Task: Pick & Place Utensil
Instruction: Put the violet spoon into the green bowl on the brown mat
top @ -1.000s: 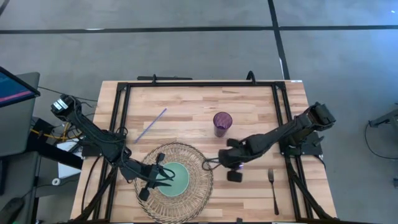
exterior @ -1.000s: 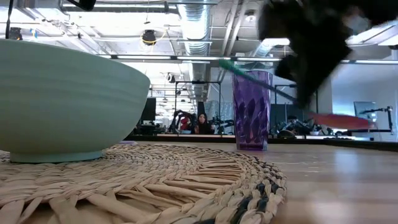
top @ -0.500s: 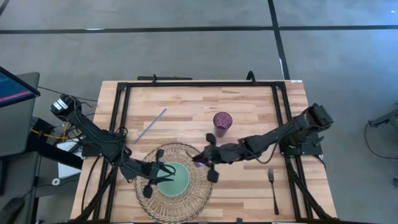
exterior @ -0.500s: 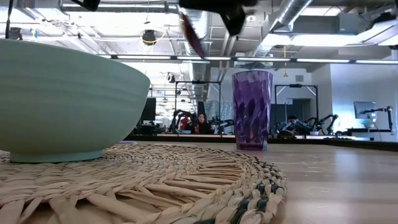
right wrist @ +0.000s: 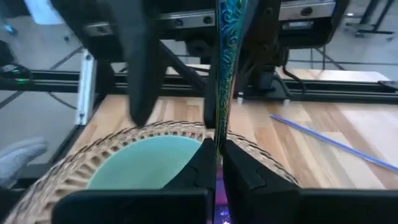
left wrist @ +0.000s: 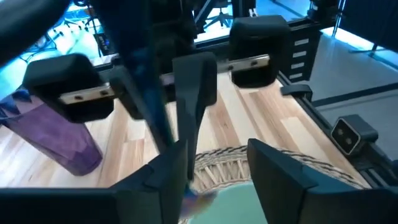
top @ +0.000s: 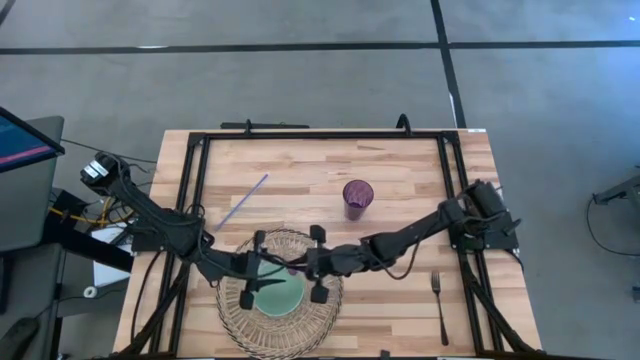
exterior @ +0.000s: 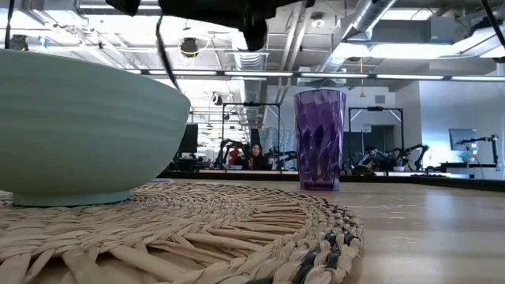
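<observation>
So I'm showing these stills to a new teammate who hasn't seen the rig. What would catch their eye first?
Probably the two dark arms meeting over the pale green bowl on the round woven straw placemat at the table's front. The right gripper is shut on a teal patterned utensil handle held above the bowl, with the open left gripper facing it. Behind them stands a purple faceted tumbler, and a silver fork lies near the front right corner.

The bowl (top: 276, 290) sits on the woven mat (top: 325, 305), directly beneath both grippers. The cup (top: 357, 196) stands beyond the right gripper (top: 316, 264), the fork (top: 439, 301) lies well off to its right, and the straw (top: 243, 200) lies beyond the left gripper (top: 252, 268).
</observation>
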